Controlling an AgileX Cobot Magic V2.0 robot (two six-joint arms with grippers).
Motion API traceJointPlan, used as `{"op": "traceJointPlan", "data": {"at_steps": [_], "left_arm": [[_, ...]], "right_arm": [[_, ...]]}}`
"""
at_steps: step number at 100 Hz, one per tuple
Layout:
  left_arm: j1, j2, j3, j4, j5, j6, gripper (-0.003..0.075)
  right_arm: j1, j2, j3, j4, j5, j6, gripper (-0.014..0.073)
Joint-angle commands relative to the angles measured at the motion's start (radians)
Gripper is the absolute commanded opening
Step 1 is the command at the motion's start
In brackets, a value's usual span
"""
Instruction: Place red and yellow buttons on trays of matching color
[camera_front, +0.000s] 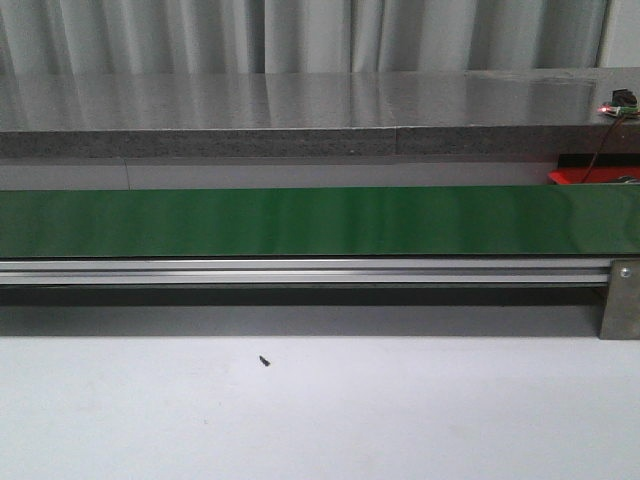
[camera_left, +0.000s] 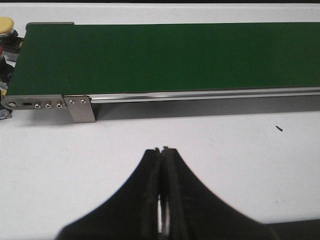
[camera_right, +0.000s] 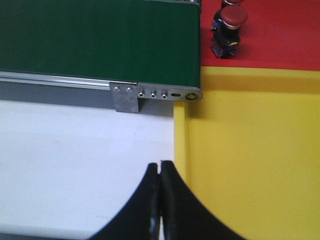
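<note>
A red button (camera_right: 230, 29) stood upright on the red tray (camera_right: 280, 35), just past the end of the green conveyor belt (camera_right: 95, 37). Nearer to me than the belt, my right gripper (camera_right: 160, 167) hung clenched and empty over the white table (camera_right: 75, 150), beside the yellow tray's (camera_right: 250, 155) rim. My left gripper (camera_left: 163, 152) was likewise clenched on nothing, near the belt's other end, beyond which a yellow button (camera_left: 6, 25) sat.
</note>
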Motion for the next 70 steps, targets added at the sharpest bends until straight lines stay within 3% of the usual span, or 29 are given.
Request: {"op": "traceJointPlan", "data": {"at_steps": [1,70], "left_arm": [[-0.008,0.007,-0.027,-0.016,-0.06,0.0,-0.002],[-0.008,0.011,-0.027,0.029,-0.083,-0.016,-0.002]], "right_arm": [[0.001,0.003,-0.021,0.007,-0.061,0.002,-0.0069],[0.001,0.003,-0.021,0.007,-0.061,0.002,-0.0069]]}}
